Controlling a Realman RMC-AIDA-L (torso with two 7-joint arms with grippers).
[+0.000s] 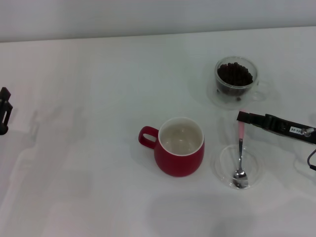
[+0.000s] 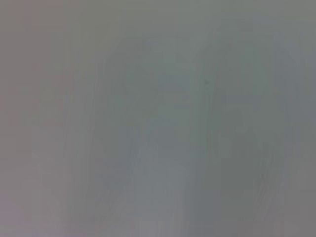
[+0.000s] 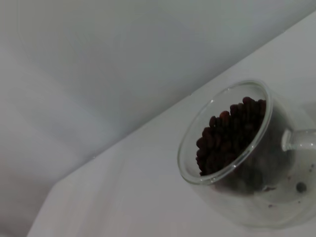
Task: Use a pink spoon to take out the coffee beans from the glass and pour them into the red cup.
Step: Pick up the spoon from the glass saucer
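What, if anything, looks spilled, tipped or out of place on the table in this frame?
Little stands out. The glass stands upright with the coffee beans inside, the red cup is upright and empty, and the pink spoon lies in its clear dish, the right gripper at its handle. A few loose beans show on the saucer under the glass.

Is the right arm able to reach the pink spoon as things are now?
Probably yes. The right pincer is already at the handle end of the pink spoon, whose bowl rests in the clear dish. Nothing stands between them; the glass and the red cup stand apart.
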